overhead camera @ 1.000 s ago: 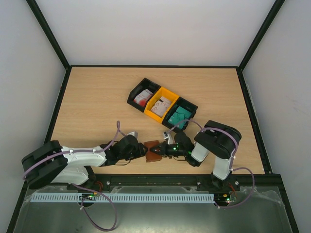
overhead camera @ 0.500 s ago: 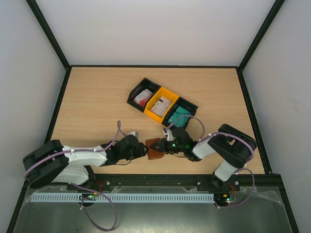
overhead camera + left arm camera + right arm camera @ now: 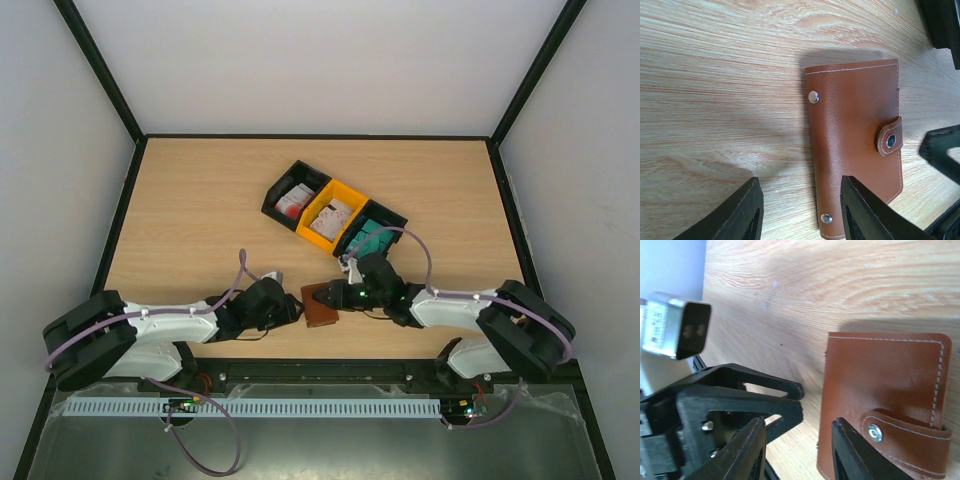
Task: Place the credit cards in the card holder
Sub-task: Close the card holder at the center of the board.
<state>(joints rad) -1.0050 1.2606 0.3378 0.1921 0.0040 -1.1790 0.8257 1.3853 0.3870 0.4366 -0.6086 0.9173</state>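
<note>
1. L claw (image 3: 800, 215): jaws are seen part-open, nothing gripped; card holder (image 3: 855, 145) lies closed and flat on table (image 3: 715, 75), just ahead of the claw, one finger overlapping its near end (contact can't be told)
2. R claw (image 3: 797, 450): jaws part-open, nothing held; holder lies just outboard of one finger, L claw close opposite
3. Snap tab (image 3: 905, 432) is fastened: no card can be inserted until it is undone; if pulled unpinned, the holder would likely be dragged over the smooth wood
4. Claws are set close across the holder: a finger clash is risked if both are advanced together
5. Credit cards (image 3: 370, 240) are kept in bins (image 3: 316, 235) beyond R claw, well apart from L claw; thin cards may be lifted doubled or dropped
</note>
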